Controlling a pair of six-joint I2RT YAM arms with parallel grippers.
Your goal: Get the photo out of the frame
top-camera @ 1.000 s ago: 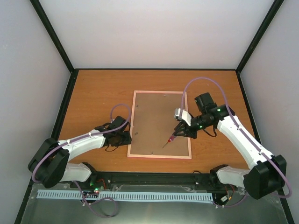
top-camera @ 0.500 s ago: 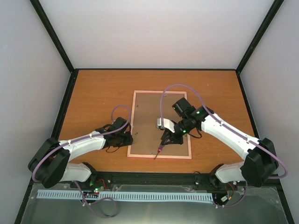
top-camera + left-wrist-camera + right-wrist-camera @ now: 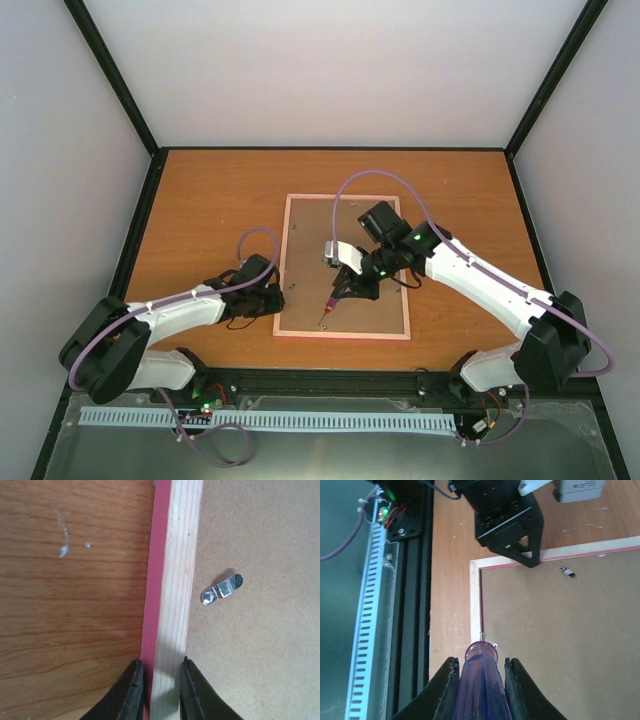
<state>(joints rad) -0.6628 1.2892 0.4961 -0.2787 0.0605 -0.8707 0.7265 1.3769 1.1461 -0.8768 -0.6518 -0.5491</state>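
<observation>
The frame [image 3: 292, 262] lies face down on the table, pink border around the brown backing board [image 3: 312, 250]. The photo is hidden under the board. My left gripper [image 3: 268, 298] is shut on the frame's left rail [image 3: 172, 570] near the near-left corner, one finger on each side. My right gripper [image 3: 346, 287] is shut on a purple-handled screwdriver [image 3: 482, 685] and holds it tilted. Its tip [image 3: 481, 636] sits at the frame's near rail, next to a small metal tab. Another metal turn tab [image 3: 221, 589] lies on the board by the left rail.
A black rail [image 3: 330, 380] and a slotted cable tray [image 3: 367, 630] run along the table's near edge. Purple cables loop over both arms. Black-edged walls close in the table on three sides. My left gripper also shows in the right wrist view [image 3: 512, 527].
My right arm has swung left and toward the near edge with the screwdriver. Its tip has gone from near the middle of the board's near side to the near-left part. The left arm has moved slightly.
</observation>
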